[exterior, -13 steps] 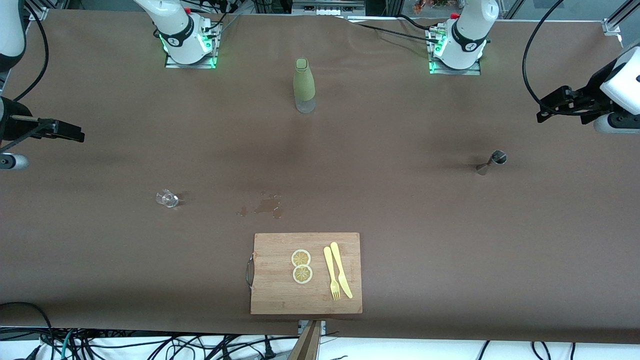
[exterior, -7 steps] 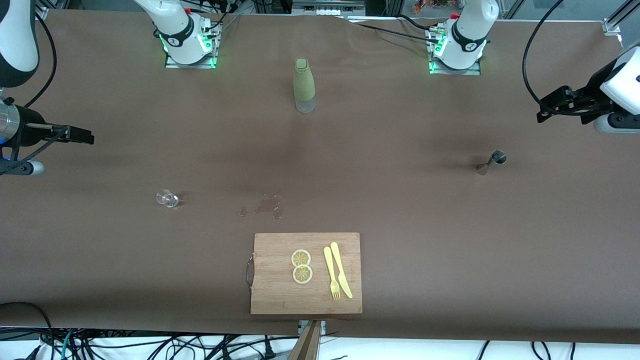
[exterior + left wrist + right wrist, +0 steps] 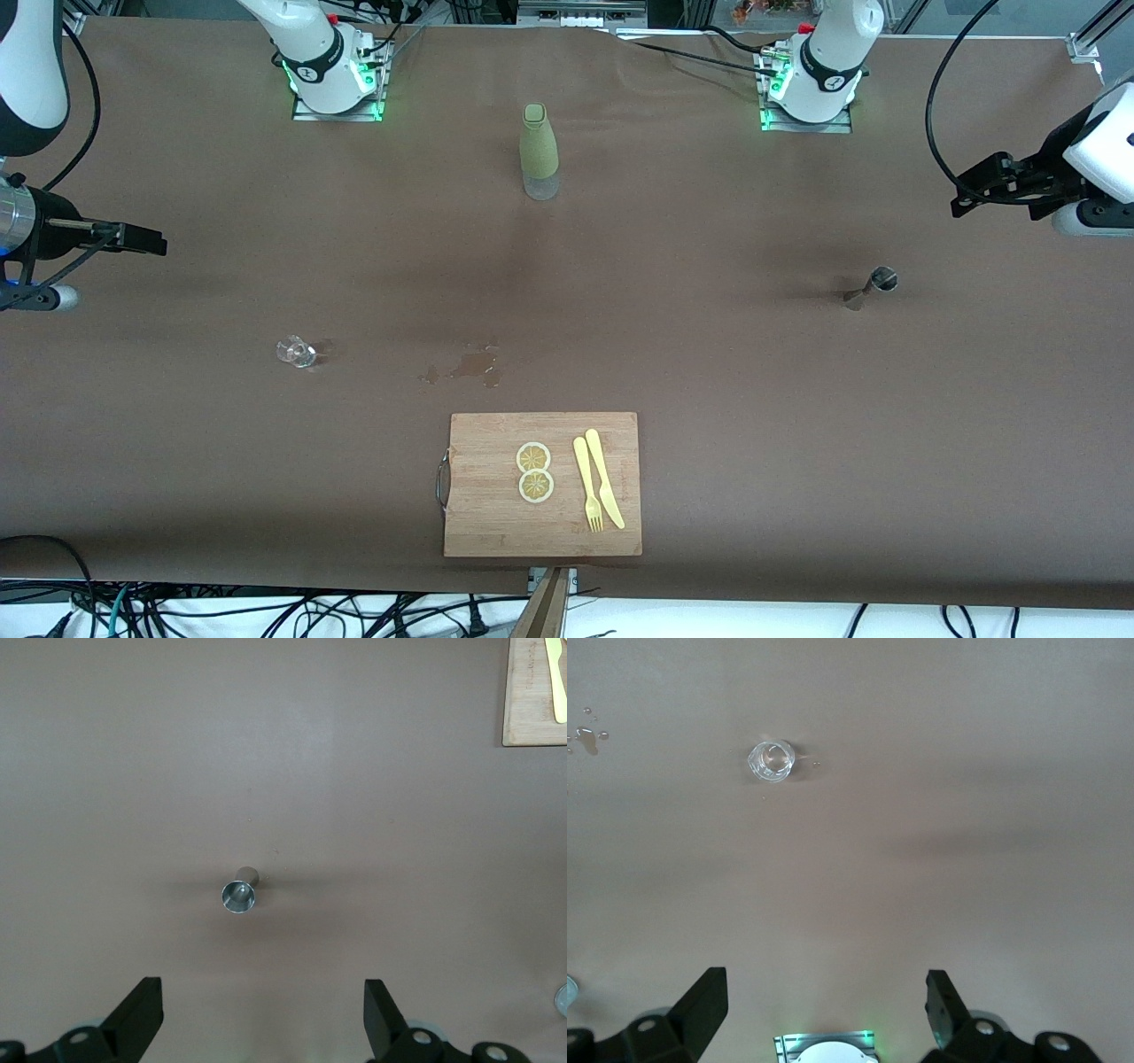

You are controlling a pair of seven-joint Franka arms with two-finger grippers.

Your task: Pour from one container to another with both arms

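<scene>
My left pincer (image 3: 257,1023), fingers spread and empty, hangs near the table's end above the upright shiny steel hourglass jigger (image 3: 238,893); my spread right pincer (image 3: 824,1014) waits above the tiny clear glass cup (image 3: 771,760).

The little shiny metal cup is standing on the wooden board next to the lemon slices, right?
Not quite. The little shiny metal cup is standing on the bare brown table, toward the left arm's end, farther from the front camera than the wooden board. The front view shows only the lemon slices, a yellow fork and a yellow knife on the board.
</scene>
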